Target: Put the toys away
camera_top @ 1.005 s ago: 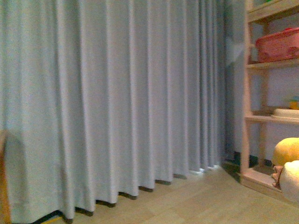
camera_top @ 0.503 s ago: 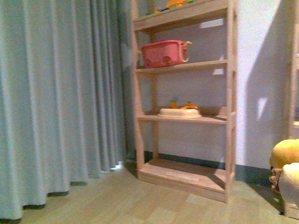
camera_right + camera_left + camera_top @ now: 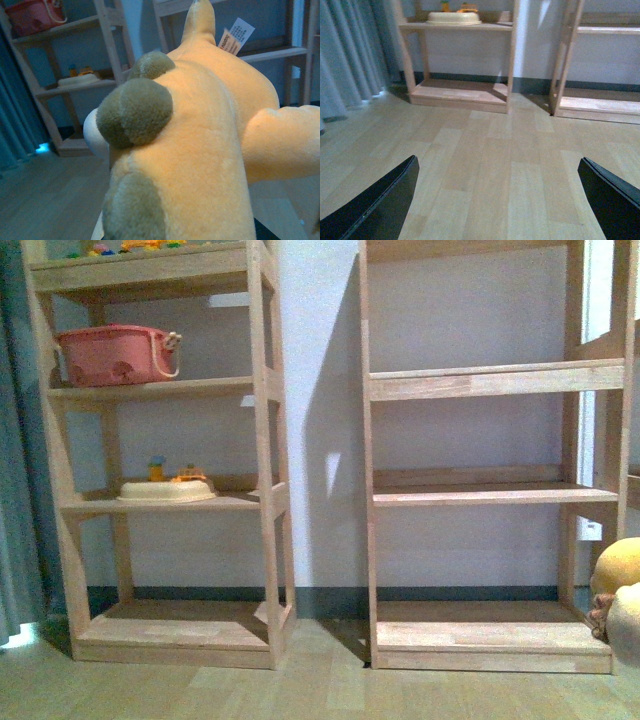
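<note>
- Swung round from the grey-blue pleated curtain, my front view now faces two pale wooden shelf units; a second ago that curtain filled almost the whole frame, and now only a strip of it shows, well beyond the far side of the stocked unit from the empty pale wooden shelf unit.
- Just beside that empty unit stands the stocked wooden shelf unit, with a pink plastic basket on one shelf and a shallow cream tray a shelf lower.
- The soft orange-yellow plush animal with olive-brown patches has kept its place at my right through the turn, low beside the empty unit's outer post.
- My right hand's fingers are hidden under the plush; since it rides off the floor with me, I judge them closed on it.
- My left gripper hangs spread wide over the pale wood-plank floor, holding nothing.
- With bare shelves now ahead, I judge the next step is approaching and setting the plush down.
</note>
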Available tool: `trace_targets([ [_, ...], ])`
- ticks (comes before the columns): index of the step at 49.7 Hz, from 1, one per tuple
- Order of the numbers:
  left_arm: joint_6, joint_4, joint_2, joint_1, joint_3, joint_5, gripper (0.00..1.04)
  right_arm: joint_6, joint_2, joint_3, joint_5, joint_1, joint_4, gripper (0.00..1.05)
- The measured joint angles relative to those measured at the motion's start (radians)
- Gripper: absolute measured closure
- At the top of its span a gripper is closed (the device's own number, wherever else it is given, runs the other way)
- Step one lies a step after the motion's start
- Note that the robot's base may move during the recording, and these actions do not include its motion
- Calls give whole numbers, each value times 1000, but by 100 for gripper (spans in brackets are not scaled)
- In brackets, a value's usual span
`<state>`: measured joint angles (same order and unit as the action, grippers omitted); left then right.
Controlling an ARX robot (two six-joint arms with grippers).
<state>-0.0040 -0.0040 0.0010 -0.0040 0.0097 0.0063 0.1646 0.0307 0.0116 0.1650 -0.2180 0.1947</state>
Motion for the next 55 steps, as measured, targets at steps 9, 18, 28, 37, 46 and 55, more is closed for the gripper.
trace_targets([
  [9, 0, 0, 1, 0, 0, -7, 6, 0, 0, 0, -16, -2, 0, 85],
  [18, 0, 0, 1, 2, 0, -10, 6, 0, 0, 0, -15, -2, 0, 85],
  [28, 0, 0, 1, 1, 0, 0, 6, 0, 0, 0, -2, 0, 0, 85],
  [37, 0, 0, 1, 1, 0, -4, 6, 0, 0, 0, -9, 0, 0, 85],
  [46, 0, 0, 1, 1, 0, -6, 6, 0, 0, 0, -12, -1, 0, 85],
  [55, 0, 0, 1, 1, 0, -6, 6, 0, 0, 0, -12, -1, 0, 85],
])
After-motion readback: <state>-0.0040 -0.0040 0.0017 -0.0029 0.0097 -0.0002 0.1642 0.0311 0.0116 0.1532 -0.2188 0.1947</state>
